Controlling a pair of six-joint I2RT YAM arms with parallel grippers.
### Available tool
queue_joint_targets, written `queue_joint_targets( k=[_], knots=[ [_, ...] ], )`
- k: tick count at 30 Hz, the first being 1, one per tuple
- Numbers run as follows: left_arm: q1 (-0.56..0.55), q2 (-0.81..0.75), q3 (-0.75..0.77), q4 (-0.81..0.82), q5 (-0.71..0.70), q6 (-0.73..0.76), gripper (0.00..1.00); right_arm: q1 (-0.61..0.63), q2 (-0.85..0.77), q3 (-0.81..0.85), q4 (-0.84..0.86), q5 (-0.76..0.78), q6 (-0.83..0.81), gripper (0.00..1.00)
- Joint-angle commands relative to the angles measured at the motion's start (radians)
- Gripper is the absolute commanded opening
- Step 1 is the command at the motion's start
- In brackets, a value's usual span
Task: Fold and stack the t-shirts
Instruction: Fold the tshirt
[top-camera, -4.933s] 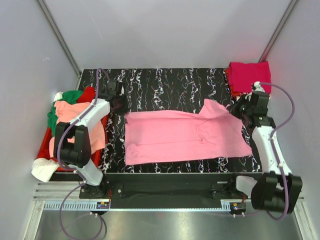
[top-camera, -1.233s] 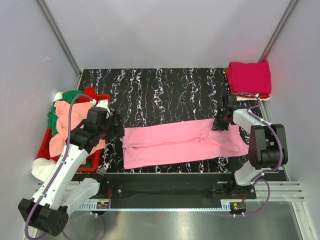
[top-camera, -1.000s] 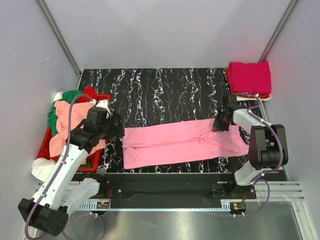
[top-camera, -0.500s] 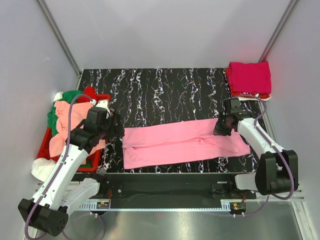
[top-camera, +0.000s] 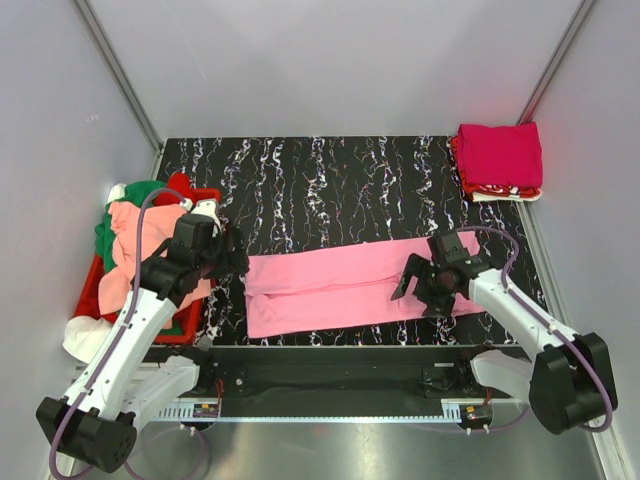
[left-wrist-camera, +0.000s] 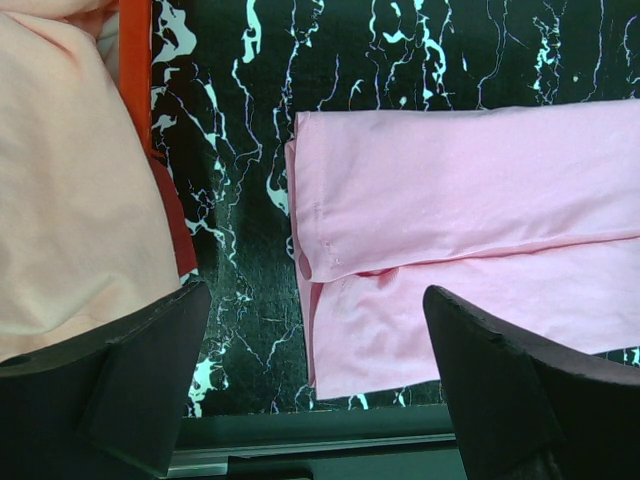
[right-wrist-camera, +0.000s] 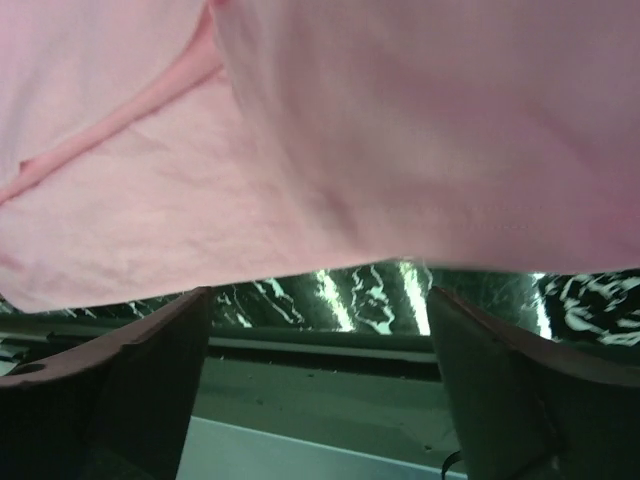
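Left to right from my chair: the red crate (top-camera: 88, 292) heaped with loose t-shirts, a salmon shirt (top-camera: 140, 235) on top, sits just to the outer side of my left claw (top-camera: 232, 258). That claw's jaws are wide apart and holding nothing. It hangs just off the left end of the pink t-shirt (top-camera: 340, 285), which lies in front of it as a long band folded lengthwise. My right claw (top-camera: 420, 293) is over the band's right end, jaws spread, nothing pinched that I can see. Further out past it sits the folded magenta stack (top-camera: 500, 155).

The cloth looks light and floppy, so it'll sag and slide unless I pinch both layers right at an end edge, near the corners.

The table (top-camera: 330, 180) is black with white marbling and looks smooth. Plain grey walls close in on three sides.
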Motion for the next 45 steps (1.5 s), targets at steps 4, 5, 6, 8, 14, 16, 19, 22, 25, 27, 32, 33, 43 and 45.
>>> queue_joint_targets(
  k=[4,5,6,8,14,16,19,22,25,27,32,33,43,45],
  knots=[
    [0.008,-0.016,0.001,0.042,0.013,0.014,0.94,0.070,-0.118,-0.018,-0.045,-0.025,0.084,1.00],
    [0.008,-0.015,0.001,0.042,0.011,0.014,0.95,0.070,-0.141,-0.007,-0.054,0.005,0.086,1.00],
    [0.008,-0.015,0.001,0.042,0.015,0.014,0.95,0.070,-0.150,0.017,-0.065,0.019,0.083,1.00],
    [0.008,-0.013,0.001,0.042,0.015,0.014,0.95,0.071,-0.166,0.041,-0.066,0.070,0.092,1.00],
    [0.008,-0.018,0.000,0.042,0.007,0.012,0.95,0.072,-0.066,0.143,-0.086,0.254,0.087,1.00],
    [0.008,-0.012,-0.009,0.066,0.048,0.020,0.95,0.071,0.003,0.195,-0.120,0.342,0.086,1.00],
    [0.006,0.046,-0.009,0.106,0.159,0.031,0.94,0.067,0.087,0.240,-0.149,0.439,0.095,1.00],
    [-0.031,0.155,0.008,0.125,0.174,-0.009,0.93,0.015,0.166,0.252,-0.137,0.437,0.100,1.00],
    [-0.107,0.278,0.026,0.183,0.173,-0.057,0.90,-0.089,0.233,0.225,-0.056,0.340,0.077,1.00],
    [-0.158,0.350,0.049,0.218,0.180,-0.083,0.89,-0.121,0.274,0.223,-0.023,0.312,0.051,1.00],
    [-0.215,0.629,0.123,0.250,0.197,-0.113,0.88,-0.127,0.448,0.303,-0.011,0.331,0.003,1.00],
    [-0.215,0.705,0.130,0.246,0.200,-0.120,0.88,-0.129,0.501,0.318,-0.011,0.320,-0.012,1.00],
    [-0.221,0.858,0.040,0.250,0.223,-0.152,0.85,-0.127,0.845,0.681,-0.057,0.251,-0.083,1.00],
    [-0.227,0.835,0.003,0.260,0.255,-0.176,0.85,-0.126,0.958,0.784,-0.078,0.219,-0.086,1.00]
  ],
)
